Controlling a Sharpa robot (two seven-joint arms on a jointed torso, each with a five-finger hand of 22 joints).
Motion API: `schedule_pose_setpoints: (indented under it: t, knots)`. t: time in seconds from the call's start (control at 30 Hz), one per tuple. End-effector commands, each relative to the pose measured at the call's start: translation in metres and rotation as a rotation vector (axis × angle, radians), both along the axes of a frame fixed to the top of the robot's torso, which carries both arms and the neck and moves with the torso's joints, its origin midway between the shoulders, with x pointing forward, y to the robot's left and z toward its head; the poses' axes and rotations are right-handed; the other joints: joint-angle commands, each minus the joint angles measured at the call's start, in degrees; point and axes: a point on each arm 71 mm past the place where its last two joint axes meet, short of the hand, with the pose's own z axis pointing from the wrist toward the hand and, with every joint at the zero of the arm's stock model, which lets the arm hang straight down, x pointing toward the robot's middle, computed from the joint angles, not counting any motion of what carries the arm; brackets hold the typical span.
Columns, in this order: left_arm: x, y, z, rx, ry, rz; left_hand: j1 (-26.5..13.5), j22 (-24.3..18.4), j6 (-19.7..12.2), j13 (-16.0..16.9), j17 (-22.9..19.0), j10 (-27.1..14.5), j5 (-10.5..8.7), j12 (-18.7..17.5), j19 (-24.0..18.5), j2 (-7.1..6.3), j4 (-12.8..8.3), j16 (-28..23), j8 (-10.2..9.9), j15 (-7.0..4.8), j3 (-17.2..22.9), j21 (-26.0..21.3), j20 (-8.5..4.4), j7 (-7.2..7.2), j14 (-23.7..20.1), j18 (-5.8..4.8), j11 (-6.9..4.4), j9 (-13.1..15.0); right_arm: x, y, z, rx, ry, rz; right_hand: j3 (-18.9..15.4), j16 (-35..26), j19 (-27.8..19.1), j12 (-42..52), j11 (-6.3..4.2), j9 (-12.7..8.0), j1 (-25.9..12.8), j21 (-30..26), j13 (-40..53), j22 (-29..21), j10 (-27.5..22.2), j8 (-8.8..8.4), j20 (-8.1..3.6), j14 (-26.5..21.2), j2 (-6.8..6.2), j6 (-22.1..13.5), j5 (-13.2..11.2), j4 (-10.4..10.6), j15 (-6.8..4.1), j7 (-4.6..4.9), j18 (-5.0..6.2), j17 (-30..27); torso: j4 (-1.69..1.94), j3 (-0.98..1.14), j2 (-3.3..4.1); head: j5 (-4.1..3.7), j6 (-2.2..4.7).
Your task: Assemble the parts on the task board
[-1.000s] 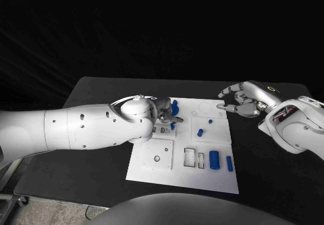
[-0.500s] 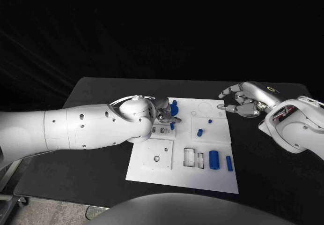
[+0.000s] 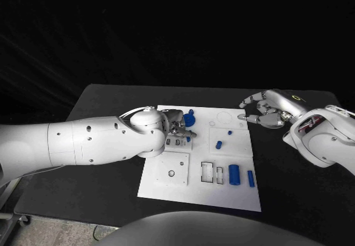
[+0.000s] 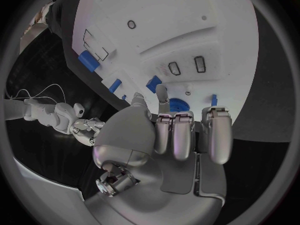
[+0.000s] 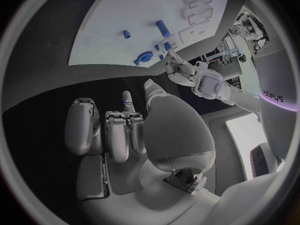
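The white task board (image 3: 172,180) lies mid-table. At its far end my left hand (image 3: 180,128) hovers low with nothing in its loosely bent fingers. Just beyond the fingertips (image 4: 161,91) stands a blue gear (image 3: 189,120) (image 4: 178,105). A small blue part (image 3: 187,138) (image 4: 153,83) lies right at the fingertips; I cannot tell whether they touch it. A blue peg (image 3: 230,133), a blue cylinder (image 3: 219,145), a big blue block (image 3: 235,174) and a slim blue bar (image 3: 251,178) lie on the board's right half. My right hand (image 3: 264,110) hangs open, off the board's far right corner.
Two small slots (image 4: 187,66) sit near my left hand and two longer slots (image 3: 214,172) lie beside the big block. A square plate with a round hole (image 3: 172,169) takes up the board's near left. Black table (image 3: 111,102) surrounds the board.
My left hand and forearm have drawn slightly back toward the left, so more of the blue gear shows. The right hand has stayed put.
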Motion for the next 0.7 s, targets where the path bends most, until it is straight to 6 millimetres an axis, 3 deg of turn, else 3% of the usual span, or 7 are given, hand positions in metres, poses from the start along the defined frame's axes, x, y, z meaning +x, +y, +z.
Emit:
schedule_pose_setpoints:
  t: [0.03,0.6,0.7]
  knots:
    - [-0.0013,-0.0014,-0.0025,0.002,0.025,-0.007,-0.55,10.97,0.52,15.03,15.05,5.89,-0.08,-0.10,2.04,-0.06,0.03,0.14,-0.24,0.29,0.24,-0.29,0.54,-0.09,6.00,-0.09,0.38,-0.04,0.0003,-0.0006,-0.0010,-0.007,0.009,-0.002,-0.23,0.10,0.31,0.22,0.27,-0.09,-0.03,-0.01,15.05,8.41,6.01,-0.26,0.15,5.70,0.52,0.29,0.31,0.02,0.42,-0.03,0.02,13.92,0.01,-0.02,-0.01,0.10,0.01]
    - [0.0026,-0.0004,-0.0055,0.007,0.024,0.004,0.26,10.51,1.38,15.03,15.05,5.89,2.06,-0.10,1.52,0.01,-0.17,0.14,-1.54,0.27,0.77,-0.65,0.55,-0.19,6.00,0.07,0.32,0.04,0.0002,-0.0026,-0.0013,-0.009,0.013,-0.008,-0.25,0.07,0.27,0.22,0.28,-0.11,-0.08,-0.10,15.05,8.38,6.01,-0.27,0.15,5.69,0.58,0.32,0.33,0.06,0.42,-0.02,0.04,13.89,-0.08,0.00,-0.08,0.06,0.01]
    - [0.0034,-0.0010,-0.0060,0.011,0.026,0.002,0.34,10.38,1.47,15.03,15.05,5.89,2.51,-0.10,1.37,0.01,-0.14,0.14,-1.77,0.27,0.84,-0.75,0.56,-0.19,6.00,0.11,0.32,0.07,0.0002,-0.0026,-0.0014,-0.009,0.014,-0.008,-0.23,0.03,0.26,0.22,0.28,-0.13,-0.09,-0.17,15.05,8.37,6.01,-0.28,0.16,5.68,0.69,0.39,0.37,0.06,0.43,-0.02,0.05,13.86,-0.02,0.01,-0.06,0.35,0.01]
